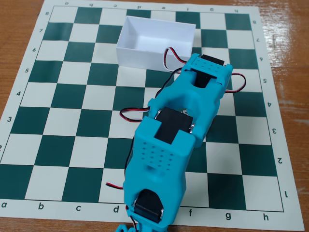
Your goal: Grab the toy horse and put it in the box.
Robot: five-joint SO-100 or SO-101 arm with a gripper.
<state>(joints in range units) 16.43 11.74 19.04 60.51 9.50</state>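
The white open-top box (145, 57) stands on the chessboard at the top centre, and its inside looks empty. My cyan arm (161, 154) reaches over the board from near the box's right corner down to the bottom edge of the fixed view. The arm's base end shows at the bottom edge. The gripper's fingertips are out of sight, so I cannot tell whether it is open or shut. The toy horse is not visible; it is hidden or out of view.
The green and white chessboard mat (58, 111) lies on a wooden table (19, 29). Red and black wires (133, 112) loop out from the arm on both sides, one close to the box's front right corner.
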